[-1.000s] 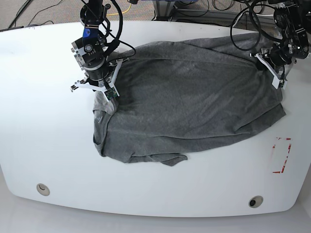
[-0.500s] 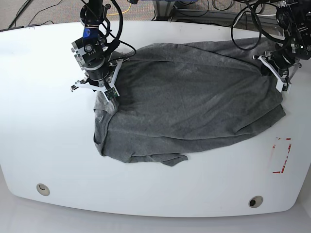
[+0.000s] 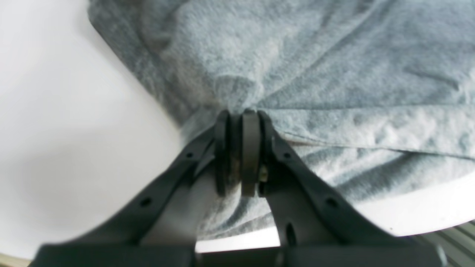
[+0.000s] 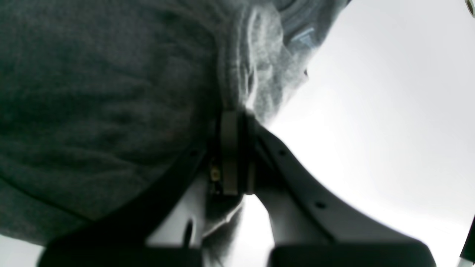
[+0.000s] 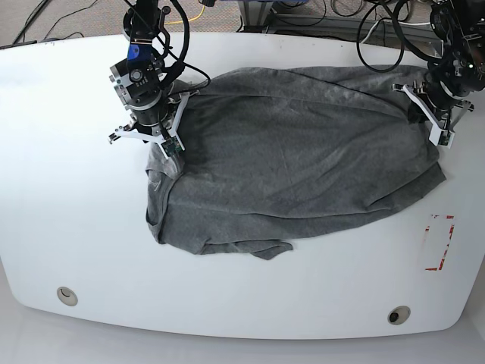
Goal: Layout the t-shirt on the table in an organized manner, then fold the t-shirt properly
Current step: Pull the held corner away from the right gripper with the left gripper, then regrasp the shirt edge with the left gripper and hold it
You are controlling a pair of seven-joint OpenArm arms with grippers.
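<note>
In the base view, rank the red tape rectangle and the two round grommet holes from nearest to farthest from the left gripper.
From the left gripper:
1. Red tape rectangle, below it near the table's right edge.
2. Right round grommet hole, front right.
3. Left round grommet hole, far front left.

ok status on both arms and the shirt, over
Left gripper and right gripper both shut on the t-shirt. Shirt spread but wrinkled on the table. Nothing in the way.
</note>
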